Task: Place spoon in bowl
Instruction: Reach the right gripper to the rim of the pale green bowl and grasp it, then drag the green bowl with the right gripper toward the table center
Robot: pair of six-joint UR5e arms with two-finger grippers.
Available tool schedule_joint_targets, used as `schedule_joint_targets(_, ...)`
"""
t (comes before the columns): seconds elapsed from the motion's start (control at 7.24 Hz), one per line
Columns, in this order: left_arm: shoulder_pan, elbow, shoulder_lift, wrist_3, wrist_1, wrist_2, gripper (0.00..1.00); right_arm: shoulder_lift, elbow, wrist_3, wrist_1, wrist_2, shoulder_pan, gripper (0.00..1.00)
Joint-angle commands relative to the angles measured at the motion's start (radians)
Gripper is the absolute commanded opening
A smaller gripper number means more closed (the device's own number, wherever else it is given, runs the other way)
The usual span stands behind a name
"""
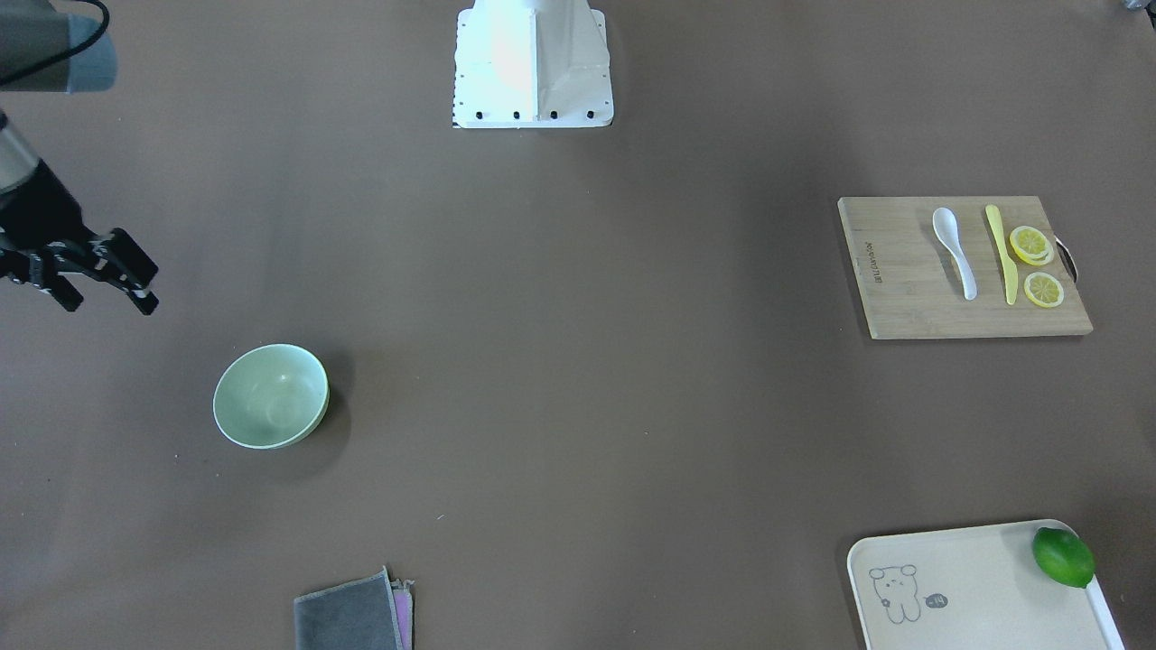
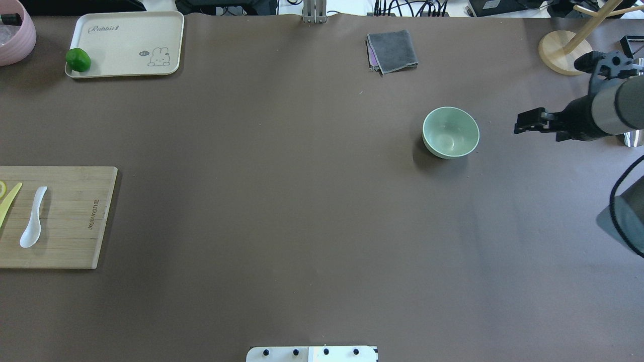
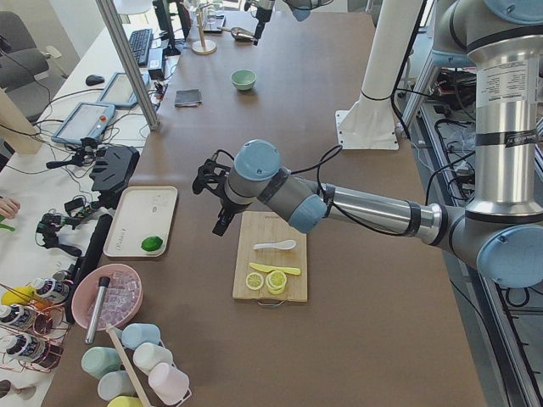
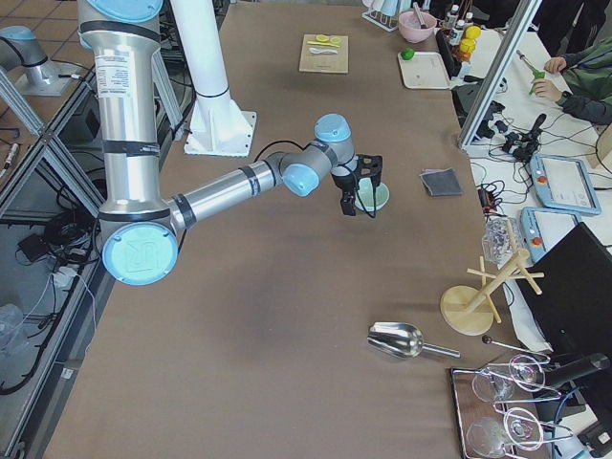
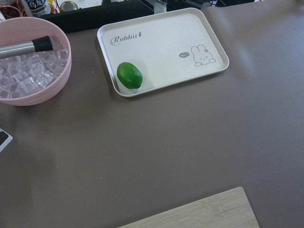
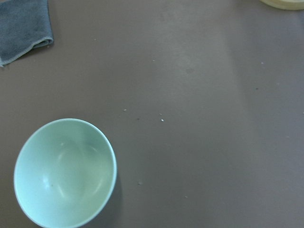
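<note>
The white spoon [image 1: 955,251] lies on a wooden cutting board [image 1: 903,298], scoop toward the robot; it also shows in the overhead view [image 2: 33,218]. The mint-green bowl [image 1: 271,395] stands upright and empty on the other half of the table [image 2: 451,132] and in the right wrist view [image 6: 65,172]. My right gripper [image 1: 107,302] hangs open and empty above the table, beside the bowl and apart from it. My left gripper [image 3: 212,203] shows only in the exterior left view, above the table by the board's far edge; it is open.
A yellow knife [image 1: 1000,253] and lemon slices [image 1: 1030,244] lie beside the spoon. A cream tray [image 1: 975,587] holds a lime [image 1: 1063,557]. A folded grey cloth [image 1: 352,618] lies at the operators' edge. A pink bowl [image 2: 15,30] and a wooden stand [image 2: 558,45] are at the far corners.
</note>
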Motion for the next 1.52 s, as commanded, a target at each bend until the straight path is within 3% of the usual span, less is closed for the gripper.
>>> schedule_joint_targets(0.0, 0.002, 0.001, 0.004, 0.001, -0.002, 0.0, 0.98, 0.078, -0.192, 0.162, 0.204, -0.179, -0.144, 0.95)
schedule_joint_targets(0.14, 0.002, 0.002, 0.005, 0.001, -0.002, 0.0, 0.98, 0.115, -0.271, 0.21, 0.262, -0.196, -0.157, 0.88)
schedule_joint_targets(0.28, 0.002, 0.001, 0.01, 0.004, -0.002, 0.0, 0.98, 0.128, -0.287, 0.248, 0.263, -0.248, -0.189, 0.74)
schedule_joint_targets(0.41, 0.002, 0.002, 0.01, 0.004, -0.002, 0.001, 0.98, 0.128, -0.296, 0.278, 0.263, -0.281, -0.215, 0.44)
schedule_joint_targets(0.55, 0.002, 0.002, 0.011, 0.006, -0.002, 0.001, 0.98, 0.128, -0.296, 0.282, 0.263, -0.282, -0.222, 0.0)
schedule_joint_targets(0.83, 0.002, 0.012, 0.01, 0.009, -0.002, 0.001, 0.98, 0.152, -0.275, 0.284, 0.246, -0.279, -0.226, 0.0)
schedule_joint_targets(1.38, 0.006, 0.027, 0.01, 0.001, -0.037, 0.001, 0.98, 0.466, -0.27, 0.501, -0.058, -0.304, -0.339, 0.0)
